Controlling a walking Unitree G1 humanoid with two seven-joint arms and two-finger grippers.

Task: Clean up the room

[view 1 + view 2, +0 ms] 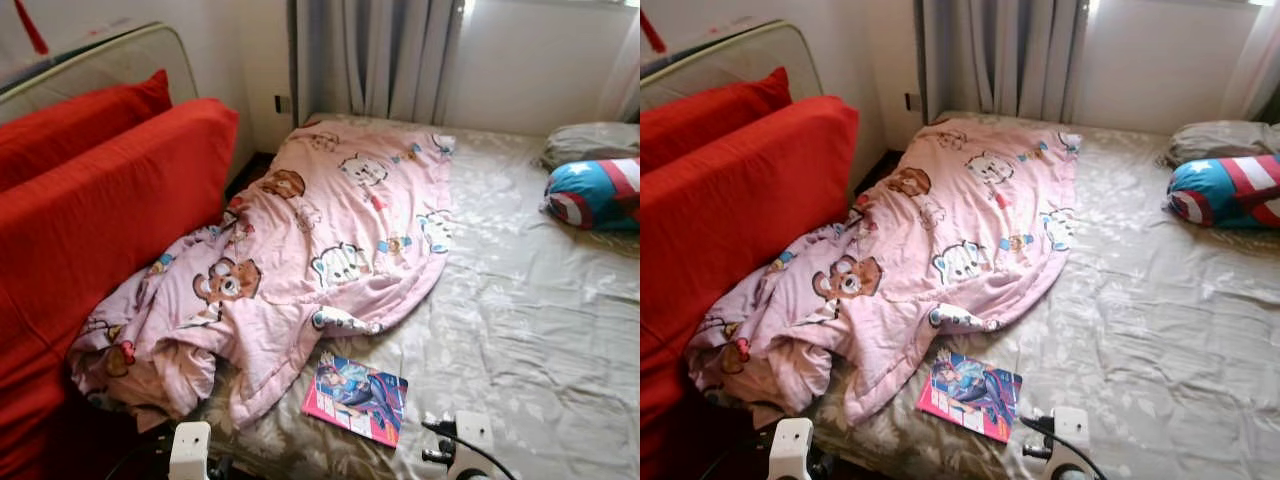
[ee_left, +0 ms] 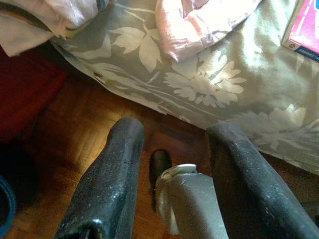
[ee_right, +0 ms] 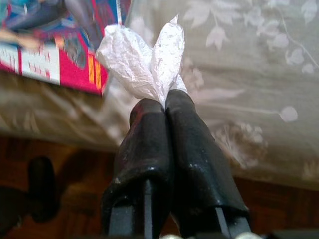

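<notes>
While the right gripper (image 3: 167,102) pinches a crumpled white tissue (image 3: 142,62), a messy bed (image 1: 540,330) lies ahead.

Its black fingers are pressed together on the tissue at the bed's near edge, just beside a magazine (image 1: 357,397) on the floral sheet. The left gripper (image 2: 174,144) hangs over the wooden floor (image 2: 65,149) by the bed edge — fingers spread apart, nothing between them. A pink cartoon quilt (image 1: 300,260) sprawls across the mattress — beside red cushions (image 1: 90,210); a blue-and-red pillow (image 1: 598,193) sits at the far right.
</notes>
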